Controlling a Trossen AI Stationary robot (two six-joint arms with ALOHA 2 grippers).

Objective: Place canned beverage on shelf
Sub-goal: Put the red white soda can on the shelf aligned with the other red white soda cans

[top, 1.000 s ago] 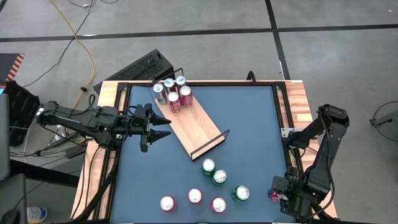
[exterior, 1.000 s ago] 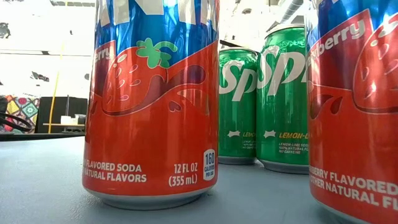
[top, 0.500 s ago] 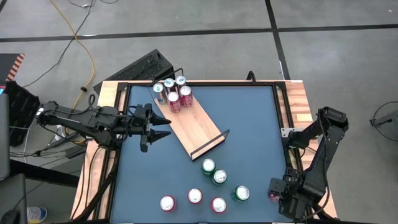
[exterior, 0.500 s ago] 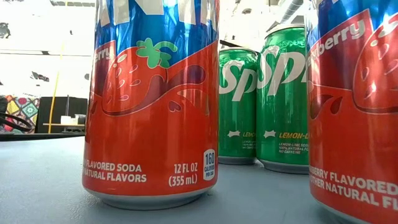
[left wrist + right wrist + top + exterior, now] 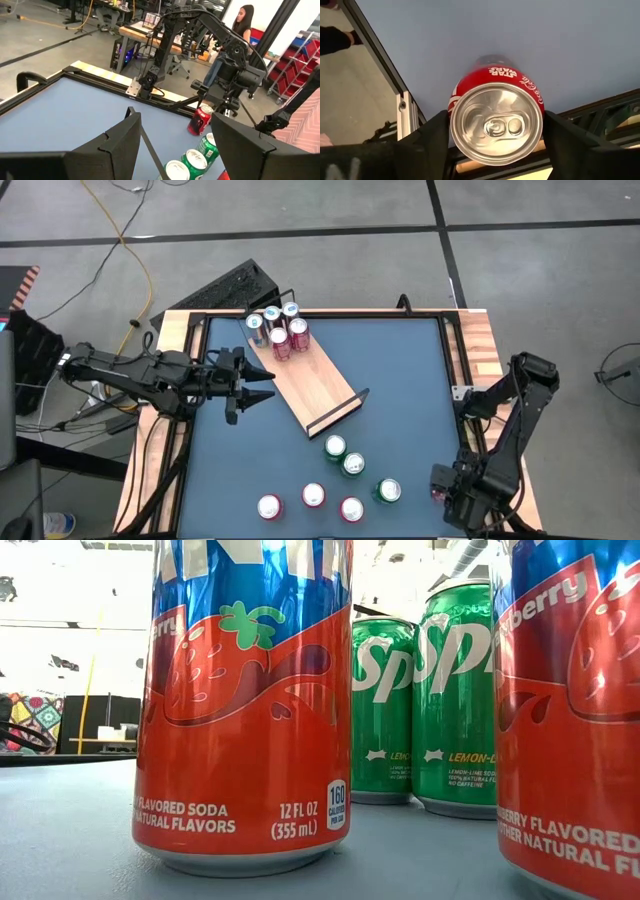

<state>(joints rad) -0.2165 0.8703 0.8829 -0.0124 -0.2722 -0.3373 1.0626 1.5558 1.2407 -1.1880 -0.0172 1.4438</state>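
A: What is differing from a second ago?

B: Only the right gripper [image 5: 441, 492]. It is sitting a touch lower at the table's front right corner, and its fingers [image 5: 427, 137] are pressing both sides of a red Coca-Cola can [image 5: 496, 120]. The cans and the shelf [image 5: 305, 375] are lying where they were.

A: And the left gripper [image 5: 262, 387]?

B: It is hovering just left of the shelf, jaws parted, holding nothing.

A: How many cans are you counting?

B: Five standing on the shelf's far end: three silver-blue [image 5: 271, 314], two red [image 5: 298, 333]. Six more are standing loose on the blue table [image 5: 400, 380] in front of the shelf, three green Sprite cans [image 5: 336, 447] and three red strawberry soda cans [image 5: 313, 496]. The gripped one is making twelve.

A: Where is that one relative to the shelf?

B: Well apart from it, to the front right.
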